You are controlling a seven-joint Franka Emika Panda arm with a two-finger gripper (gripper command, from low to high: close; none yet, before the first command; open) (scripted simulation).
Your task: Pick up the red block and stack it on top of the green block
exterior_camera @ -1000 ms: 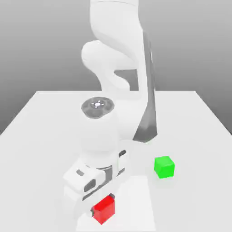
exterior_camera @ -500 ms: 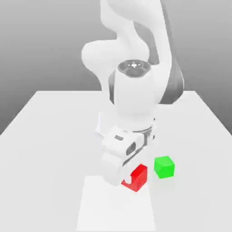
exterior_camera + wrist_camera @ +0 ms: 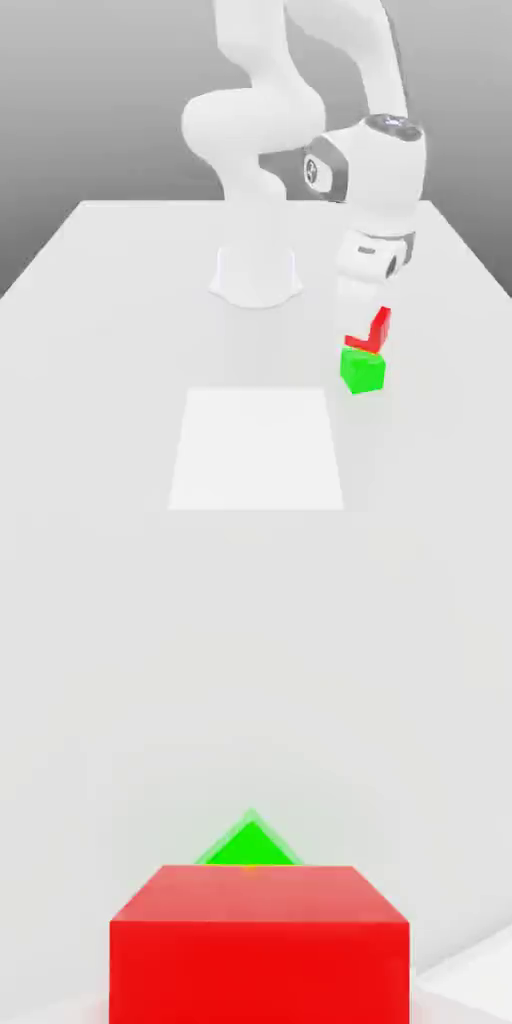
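Since the earlier pictures the arm has swung from the near part of the table over to the exterior view's right, and it has carried the red block (image 3: pixel 372 331) with it, from the table surface up to a place just above the green block (image 3: pixel 362 370). The gripper (image 3: pixel 367 318) is clamped on the red block and points straight down from the white hand. In the exterior view the red block is very close to the top of the green block, but I cannot tell if they touch. In the hand view the red block (image 3: pixel 259 944) is in front and one corner of the green block (image 3: pixel 248 845) comes out behind it. The green block rests on the white table (image 3: pixel 120 300). A paler rectangle (image 3: pixel 258 446) is marked on the table's near part. No writing or label can be read anywhere.
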